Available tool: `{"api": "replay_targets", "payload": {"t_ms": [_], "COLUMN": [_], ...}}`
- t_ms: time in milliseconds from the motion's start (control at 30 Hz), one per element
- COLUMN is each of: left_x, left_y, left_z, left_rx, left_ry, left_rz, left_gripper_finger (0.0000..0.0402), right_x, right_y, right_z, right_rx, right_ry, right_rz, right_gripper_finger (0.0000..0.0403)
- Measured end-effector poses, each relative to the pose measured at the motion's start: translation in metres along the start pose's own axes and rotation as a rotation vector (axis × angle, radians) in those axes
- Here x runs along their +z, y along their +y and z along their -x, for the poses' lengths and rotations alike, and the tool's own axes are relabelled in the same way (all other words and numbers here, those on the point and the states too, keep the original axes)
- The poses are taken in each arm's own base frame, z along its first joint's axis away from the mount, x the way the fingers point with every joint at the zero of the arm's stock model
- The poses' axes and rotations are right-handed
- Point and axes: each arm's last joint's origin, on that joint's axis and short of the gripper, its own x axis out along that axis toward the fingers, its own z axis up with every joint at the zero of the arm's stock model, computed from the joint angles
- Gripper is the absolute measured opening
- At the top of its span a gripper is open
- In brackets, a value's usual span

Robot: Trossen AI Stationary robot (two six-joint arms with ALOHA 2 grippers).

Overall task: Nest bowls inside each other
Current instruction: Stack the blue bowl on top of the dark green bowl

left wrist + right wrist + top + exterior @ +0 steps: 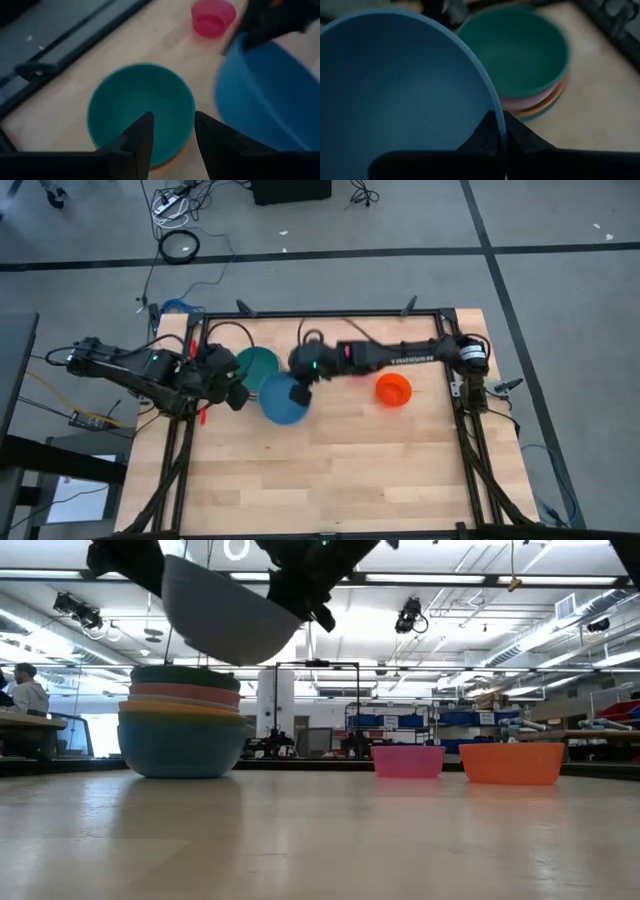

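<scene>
Thin, stiff plastic bowls, light enough to hang from a pinch on one wall; smooth and probably slippery, so best taken at the rim, one finger inside and one outside. Not fragile, though likely to swing or tilt in a one-sided grip.

Right gripper clamped shut on the rim of the blue bowl, one finger inside the wall, one outside, seen plainly in the right wrist view. Bowl lifted clear of the table, hanging tilted in the low view, mouth still mostly upward, held near the middle of the table toward its far edge. Just beside it, on the side toward the left arm, the stack of nested bowls near the far left corner: dark green bowl on top, pink and orange rims showing below it, a teal-blue bowl at the bottom. Blue bowl about as wide as the green one on top, so probably a good fit on top of the stack.

Left gripper hovering above the stack, fingers apart and holding nothing, green bowl directly beneath and between them.

Red-orange bowl standing alone toward the right edge; magenta bowl just beside it in the low view, hidden under the right arm from above.
</scene>
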Motion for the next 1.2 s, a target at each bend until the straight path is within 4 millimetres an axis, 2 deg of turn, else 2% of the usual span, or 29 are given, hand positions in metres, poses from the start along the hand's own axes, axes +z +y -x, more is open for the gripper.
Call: {"api": "replay_targets", "payload": {"t_ms": [167,367,600,933,1033,1200], "left_x": [0.013,0.029,0.046,0.062,0.067,0.070], "left_y": [0.002,0.006,0.005,0.000,-0.001,0.000], "left_z": [0.011,0.027,0.040,0.050,0.053,0.057], "left_rx": [0.029,0.059,0.049,0.037,0.038,0.032], "left_ry": [-0.099,-0.204,-0.321,-0.452,-0.491,-0.528], "left_rz": [-0.005,-0.009,-0.019,-0.027,-0.028,-0.029], "left_gripper_finger": [0.0152,0.0152,0.0152,0.0152,0.0152,0.0152], "right_x": [0.022,0.040,0.052,0.059,0.057,0.039], "right_y": [-0.033,-0.056,-0.065,-0.073,-0.074,-0.076], "right_z": [-0.002,0.000,0.003,0.006,-0.006,-0.043], "right_rx": [0.042,0.054,0.060,0.019,-0.007,-0.005], "right_ry": [-0.136,-0.285,-0.406,-0.475,-0.490,-0.438], "right_rz": [-0.055,-0.069,-0.054,-0.020,-0.006,-0.015], "right_gripper_finger": [0.0000,0.0000,0.0000,0.0000,0.0000,0.0000]}}
